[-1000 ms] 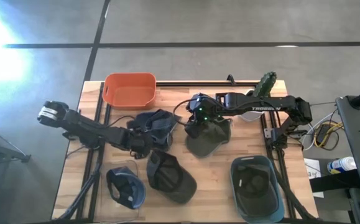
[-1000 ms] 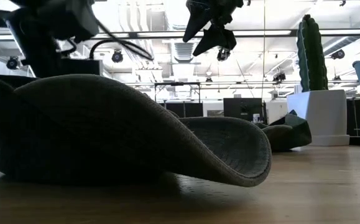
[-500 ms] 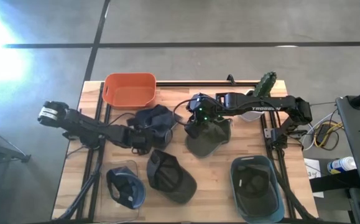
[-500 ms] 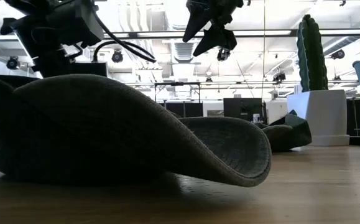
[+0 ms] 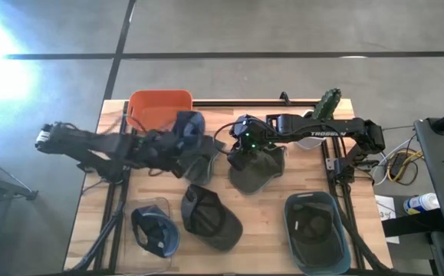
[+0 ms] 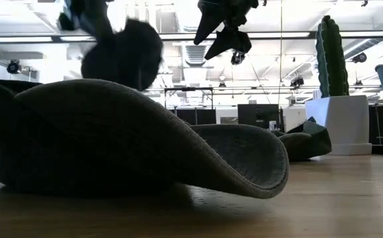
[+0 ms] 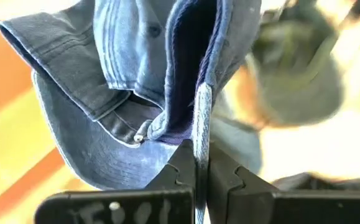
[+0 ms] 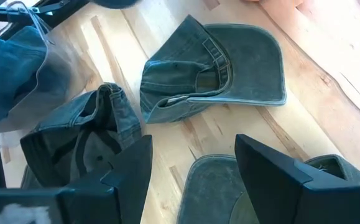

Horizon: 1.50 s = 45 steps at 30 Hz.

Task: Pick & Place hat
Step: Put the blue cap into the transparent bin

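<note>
My left gripper [image 5: 172, 146] is shut on a blue denim cap [image 5: 189, 126], held in the air beside the orange bin [image 5: 159, 110] at the table's far left. The low view shows that cap [image 6: 124, 53] high above the table. A grey-green cap [image 5: 200, 162] lies on the table just under it. My right gripper [image 5: 241, 156] hangs open over an olive hat [image 5: 258, 173] at the table's middle, touching nothing; its fingers [image 8: 130, 168] stand apart above the hat's brim [image 8: 220, 186]. My left gripper pinches the rim of the blue cap's crown [image 7: 199, 127] between its two fingers, close to the back strap's buckle [image 7: 140, 134]. The fingers come from the table's left. The cap is lifted clear of the table, its crown and visor [image 7: 92, 155] spreading out beyond the fingertips.
A dark green cap [image 5: 210, 218] lies near the front edge and fills the low view [image 6: 131, 139]. A clear container with a blue cap [image 5: 154, 230] stands front left, a blue bin [image 5: 317, 230] front right. A cactus in a white pot [image 6: 333, 79] stands far right.
My left gripper has shut on the blue cap and gone up and toward the table's far edge, near the orange bin. The cap has left the pile of caps and now hangs clear of the table. My right gripper has kept still.
</note>
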### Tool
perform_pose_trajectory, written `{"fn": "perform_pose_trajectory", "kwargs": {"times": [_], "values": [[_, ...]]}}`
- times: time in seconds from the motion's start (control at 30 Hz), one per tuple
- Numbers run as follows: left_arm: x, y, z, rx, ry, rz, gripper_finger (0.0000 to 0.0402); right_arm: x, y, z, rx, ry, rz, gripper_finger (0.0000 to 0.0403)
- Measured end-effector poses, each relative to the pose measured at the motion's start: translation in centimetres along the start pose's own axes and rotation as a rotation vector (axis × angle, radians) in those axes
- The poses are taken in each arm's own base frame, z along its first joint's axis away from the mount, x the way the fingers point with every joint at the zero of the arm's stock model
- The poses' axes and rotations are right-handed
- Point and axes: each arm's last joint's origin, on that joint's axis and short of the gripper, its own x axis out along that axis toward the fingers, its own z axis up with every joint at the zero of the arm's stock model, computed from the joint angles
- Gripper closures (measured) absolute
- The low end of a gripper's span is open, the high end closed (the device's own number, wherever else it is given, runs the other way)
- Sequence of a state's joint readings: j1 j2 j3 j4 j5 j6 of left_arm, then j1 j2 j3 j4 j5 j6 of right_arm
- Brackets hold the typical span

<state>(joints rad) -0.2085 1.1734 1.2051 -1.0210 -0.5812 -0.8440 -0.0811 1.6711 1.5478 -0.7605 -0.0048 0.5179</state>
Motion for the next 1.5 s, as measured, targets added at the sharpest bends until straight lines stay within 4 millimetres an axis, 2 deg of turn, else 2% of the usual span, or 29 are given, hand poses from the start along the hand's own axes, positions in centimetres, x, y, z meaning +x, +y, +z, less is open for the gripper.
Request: {"fn": "perform_pose_trajectory", "kwargs": {"times": [0.13,0.4,0.6,0.8,0.9,1.03,1.2,1.3,1.5], "values": [[-4.8,0.3,1.6,-0.233,0.058,-0.105,0.0395,0.0,0.1,0.1,-0.002,-0.010,0.006,0.0179],[-12.4,-0.7,1.8,-0.484,0.305,-0.344,0.0394,0.0,0.1,0.2,-0.025,-0.015,0.009,0.0179],[-15.8,-2.7,0.0,-0.603,0.462,-0.431,0.0393,0.0,0.1,0.2,-0.033,-0.017,0.012,0.0179],[-17.7,-4.7,-4.0,-0.674,0.622,-0.357,0.0393,0.0,0.3,0.5,-0.048,-0.053,0.031,0.0179],[-18.4,-5.2,-6.4,-0.703,0.688,-0.246,0.0393,0.0,0.3,0.7,-0.050,-0.067,0.037,0.0179],[-17.8,-7.5,-8.5,-0.667,0.694,-0.172,0.0392,-0.1,0.3,1.0,-0.054,-0.094,0.048,0.0179],[-15.7,-9.0,-10.0,-0.585,0.393,-0.098,0.0392,-0.1,0.1,1.4,-0.061,-0.119,0.052,0.0179],[-14.5,-10.3,-10.6,-0.539,0.266,-0.112,0.0392,-0.1,-0.1,1.5,-0.061,-0.123,0.049,0.0179],[-13.0,-11.7,-10.2,-0.461,0.149,-0.101,0.0392,-0.1,-0.3,1.6,-0.060,-0.121,0.044,0.0179]]}}
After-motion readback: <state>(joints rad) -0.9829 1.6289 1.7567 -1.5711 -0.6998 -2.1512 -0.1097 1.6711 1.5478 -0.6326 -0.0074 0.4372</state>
